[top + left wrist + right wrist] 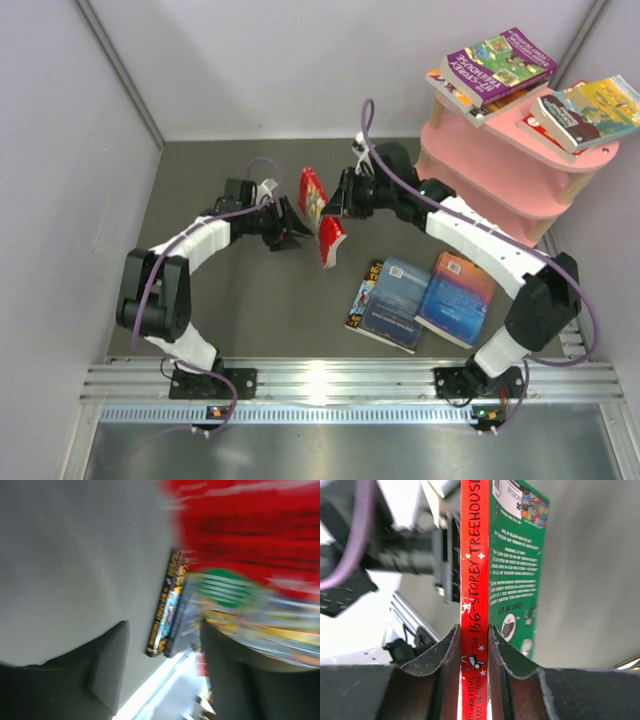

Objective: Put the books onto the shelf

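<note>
The right gripper (pixel 474 636) is clamped on the red spine of the 156-Storey Treehouse book (pixel 474 555), held on edge over the dark mat (pixel 280 310). The left gripper (pixel 288 228) sits just beside its cover, jaws parted, gripping nothing. Bare mat lies to the left. Three flat books (pixel 395 305) lie near the front rail. The pink shelf (pixel 500 170) stands well apart at right, with a purple-topped stack (pixel 497 62) and a second stack (pixel 590 110) overhanging its top board's edge.

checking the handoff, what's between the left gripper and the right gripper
The red Treehouse book, on edge, spine clamped in the right gripper; top view shows it.
</note>
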Tool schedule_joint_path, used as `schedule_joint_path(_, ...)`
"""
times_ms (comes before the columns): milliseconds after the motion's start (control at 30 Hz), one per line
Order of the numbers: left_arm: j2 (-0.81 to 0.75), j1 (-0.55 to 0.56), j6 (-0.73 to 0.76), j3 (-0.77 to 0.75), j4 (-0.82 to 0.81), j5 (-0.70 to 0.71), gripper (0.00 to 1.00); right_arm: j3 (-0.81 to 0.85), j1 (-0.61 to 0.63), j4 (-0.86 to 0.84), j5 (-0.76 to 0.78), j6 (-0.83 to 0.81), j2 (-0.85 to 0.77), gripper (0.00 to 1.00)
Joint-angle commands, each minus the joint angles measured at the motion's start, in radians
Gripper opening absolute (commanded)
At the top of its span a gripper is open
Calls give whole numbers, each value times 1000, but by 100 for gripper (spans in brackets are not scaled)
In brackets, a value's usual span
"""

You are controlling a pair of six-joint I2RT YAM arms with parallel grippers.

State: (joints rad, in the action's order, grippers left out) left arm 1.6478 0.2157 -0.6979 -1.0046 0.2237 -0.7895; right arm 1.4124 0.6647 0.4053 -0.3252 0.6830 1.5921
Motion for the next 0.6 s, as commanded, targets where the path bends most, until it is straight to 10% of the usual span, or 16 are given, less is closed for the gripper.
schedule_joint_path(0, -127, -9, 78, -23, 132, 205, 72, 158, 23, 61, 26, -89, -116, 0)
schedule_joint_path(233, -194, -39, 83, 4, 187, 294, 74, 486, -48, 245, 173, -163, -172, 0)
schedule_joint_path(567, -243, -39, 58, 58, 169, 282, 70, 807, -531, 285, 192, -128, -297, 0)
